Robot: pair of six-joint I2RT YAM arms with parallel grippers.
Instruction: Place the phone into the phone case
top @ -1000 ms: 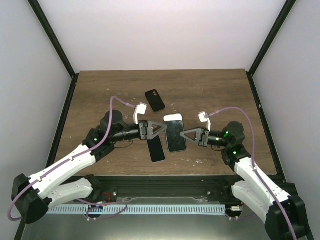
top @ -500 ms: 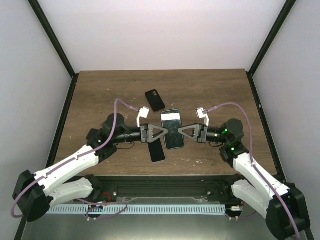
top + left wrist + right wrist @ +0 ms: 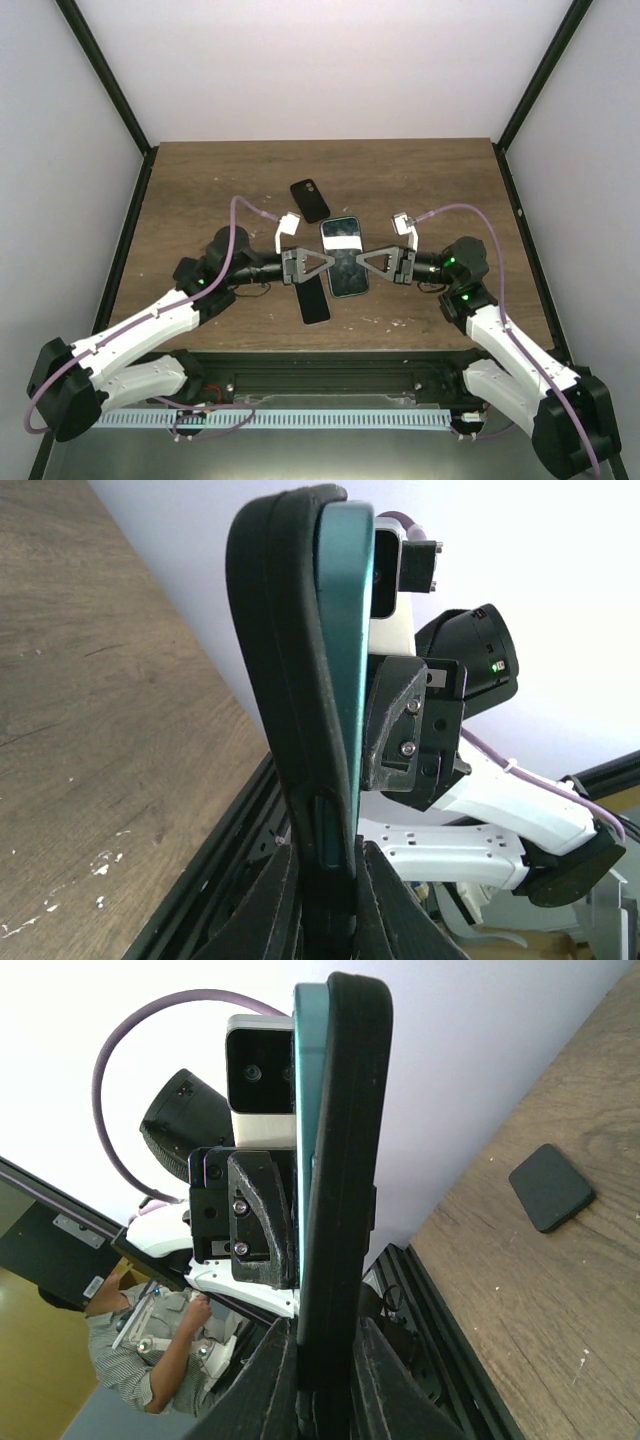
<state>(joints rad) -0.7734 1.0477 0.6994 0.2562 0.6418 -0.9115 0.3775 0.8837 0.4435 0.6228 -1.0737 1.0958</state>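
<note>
The phone hangs above the table, screen up, gripped from both sides. My left gripper is shut on its left long edge and my right gripper on its right long edge. Edge-on in the left wrist view, the phone shows a teal side with a thick black shell against it, clamped in my left gripper. The right wrist view shows the same teal side and black shell in my right gripper. Whether that shell is the phone case I cannot tell.
A black cover with a camera cutout lies behind the grippers and appears again in the right wrist view. A dark glossy slab lies on the wood under my left gripper. A person stands beyond the table's near edge.
My right gripper carried the phone a little left and away, to meet the left gripper. The left jaws have closed onto the phone's left edge.
</note>
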